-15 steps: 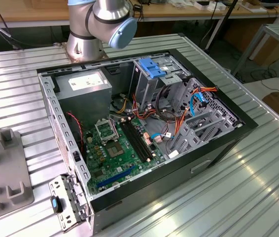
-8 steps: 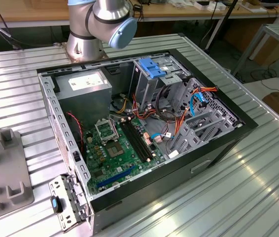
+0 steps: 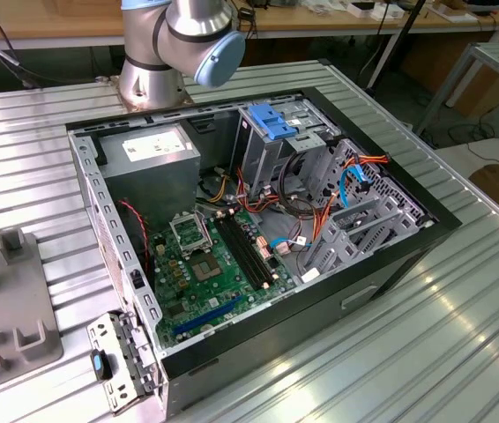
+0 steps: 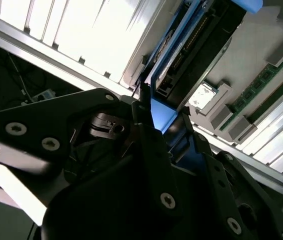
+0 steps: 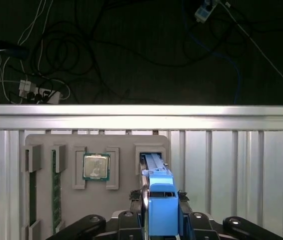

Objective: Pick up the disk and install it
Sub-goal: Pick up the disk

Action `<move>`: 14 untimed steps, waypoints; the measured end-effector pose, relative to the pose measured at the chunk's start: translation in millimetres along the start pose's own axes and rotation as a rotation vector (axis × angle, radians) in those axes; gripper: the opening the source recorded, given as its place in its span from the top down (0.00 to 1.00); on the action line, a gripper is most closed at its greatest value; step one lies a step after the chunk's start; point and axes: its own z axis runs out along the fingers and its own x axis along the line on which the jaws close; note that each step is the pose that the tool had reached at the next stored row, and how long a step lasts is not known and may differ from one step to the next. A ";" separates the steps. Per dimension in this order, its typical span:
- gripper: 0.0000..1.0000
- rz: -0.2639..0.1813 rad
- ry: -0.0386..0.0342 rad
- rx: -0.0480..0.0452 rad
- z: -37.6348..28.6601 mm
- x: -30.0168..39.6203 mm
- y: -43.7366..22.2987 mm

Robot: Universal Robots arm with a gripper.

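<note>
The disk was gripped in its slot, and the pick-up step was under way.
On the grey holder (image 5: 126, 142), the memory sticks (image 5: 55, 185) were set first, then the chip (image 5: 96, 166), then the disk (image 5: 155, 165), stood on edge in its slot. The claw (image 5: 161, 196) was closed tight on the disk's blue sides. The disk seemed not yet lifted, so a straight pull out would likely be needed.

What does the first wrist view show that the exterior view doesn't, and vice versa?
First wrist view: the gripper closed on the disk, standing on edge in a grey holder beside a processor chip. Exterior view: the open computer case, its motherboard and the arm's base. Both: the ribbed metal table.
</note>
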 end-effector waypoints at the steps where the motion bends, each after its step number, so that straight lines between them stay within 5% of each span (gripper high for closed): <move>1: 0.63 0.000 0.0000 0.0001 -3.9 0.0 0.0; 6: 0.63 0.000 -0.0001 0.0002 -30.0 -0.2 0.0; 9: 0.63 0.000 0.0001 -0.0001 -58.8 -0.4 0.0; 14: 0.63 0.000 0.0000 0.0000 -60.9 -0.4 0.0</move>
